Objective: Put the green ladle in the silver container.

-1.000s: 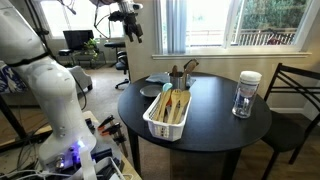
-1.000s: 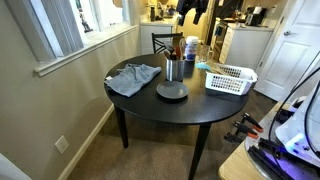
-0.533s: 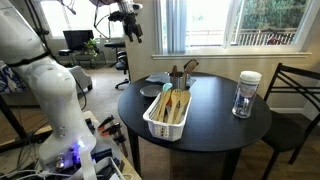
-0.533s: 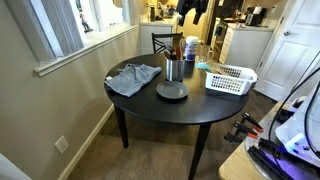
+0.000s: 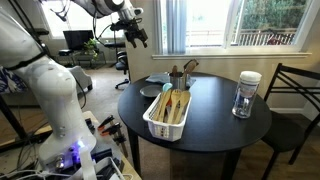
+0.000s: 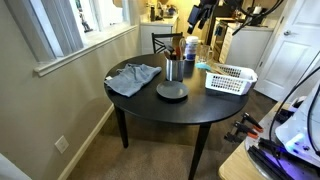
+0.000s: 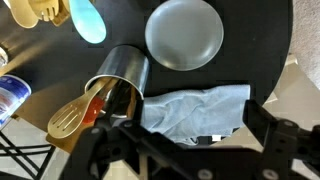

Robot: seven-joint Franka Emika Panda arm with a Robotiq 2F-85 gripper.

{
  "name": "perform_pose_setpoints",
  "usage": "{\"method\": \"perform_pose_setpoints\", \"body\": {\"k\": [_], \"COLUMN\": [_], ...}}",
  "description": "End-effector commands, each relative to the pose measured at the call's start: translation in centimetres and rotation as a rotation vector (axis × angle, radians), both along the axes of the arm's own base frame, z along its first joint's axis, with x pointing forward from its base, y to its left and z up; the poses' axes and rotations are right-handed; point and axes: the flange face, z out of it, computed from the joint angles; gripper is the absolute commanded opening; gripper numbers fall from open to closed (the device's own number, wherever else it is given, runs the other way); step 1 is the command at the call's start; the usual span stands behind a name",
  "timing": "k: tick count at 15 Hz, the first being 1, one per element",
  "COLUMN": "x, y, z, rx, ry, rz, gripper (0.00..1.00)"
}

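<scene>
The pale green ladle lies in the white slotted basket (image 5: 168, 113). Its rounded bowl end (image 5: 166, 89) sticks out at the end nearest the silver container. The bowl also shows in the wrist view (image 7: 88, 20) and in an exterior view (image 6: 200, 67). The silver container (image 5: 177, 78) (image 6: 173, 69) (image 7: 126, 69) stands upright and holds tan wooden utensils (image 7: 72, 116). My gripper (image 5: 136, 31) (image 6: 205, 12) (image 7: 190, 122) is open and empty. It hangs high above the table over the cloth side, apart from everything.
A grey cloth (image 7: 196, 106) (image 6: 133, 77) lies under the gripper. A round grey plate (image 7: 184, 32) (image 6: 171, 91) sits beside the container. A clear jar with a white lid (image 5: 246, 93) stands across the round black table (image 5: 215, 125). A chair (image 5: 295, 95) stands at the table.
The arm has swung a little sideways and lower, bringing the gripper nearer the table's edge. Nothing on the table has moved.
</scene>
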Motion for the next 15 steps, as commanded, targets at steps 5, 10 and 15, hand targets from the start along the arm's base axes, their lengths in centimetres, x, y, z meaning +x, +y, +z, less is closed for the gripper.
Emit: {"method": "perform_pose_setpoints", "body": {"k": [5, 10, 15], "x": [-4.1, -3.1, -2.5], "y": [-5.4, -8.7, -10.1], "z": [-8.7, -11.7, -11.4], "rx": [-0.034, 0.024, 0.048], "ry": [-0.071, -0.143, -0.131], "rz": [0.191, 0.329, 0.326], "gripper": [1.0, 1.0, 1.0]}}
